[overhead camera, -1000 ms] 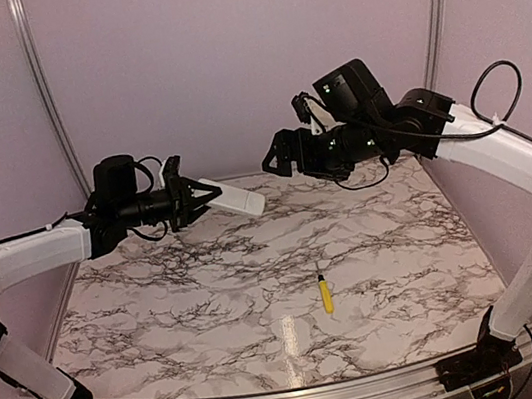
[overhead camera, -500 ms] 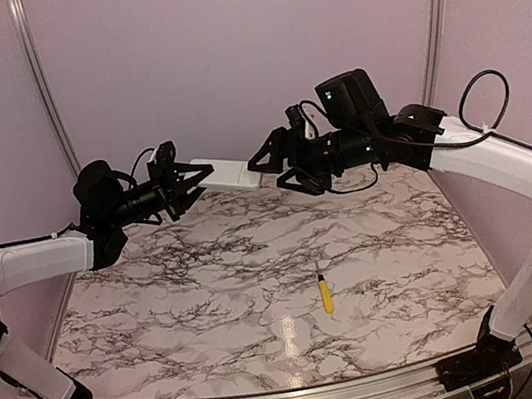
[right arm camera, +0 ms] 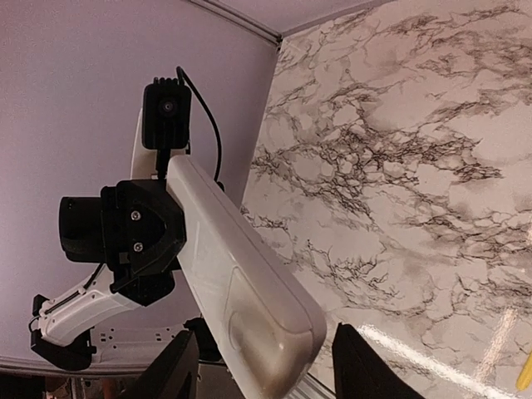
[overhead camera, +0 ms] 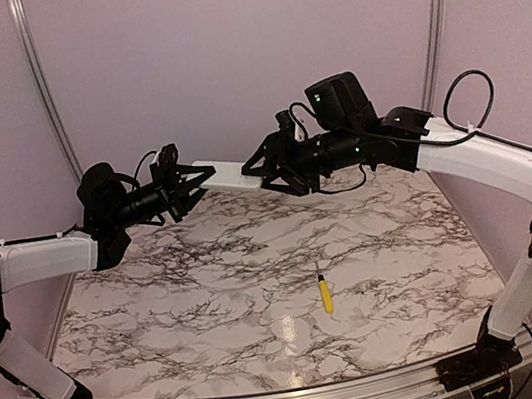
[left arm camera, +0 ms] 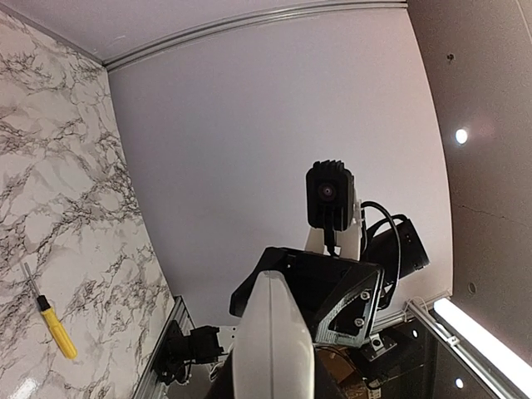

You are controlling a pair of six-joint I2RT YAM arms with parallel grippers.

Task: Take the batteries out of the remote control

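Over marble table: holding remote control aloft, clamped in left end effector, likely to offer its free end; straddling that end with right end effector, jaws parted, no contact visible. No batteries showing.

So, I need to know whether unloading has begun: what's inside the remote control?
Nothing inside shows. The remote control shows only closed white casing, with a shallow oval dent near its end; any batteries are hidden under it.
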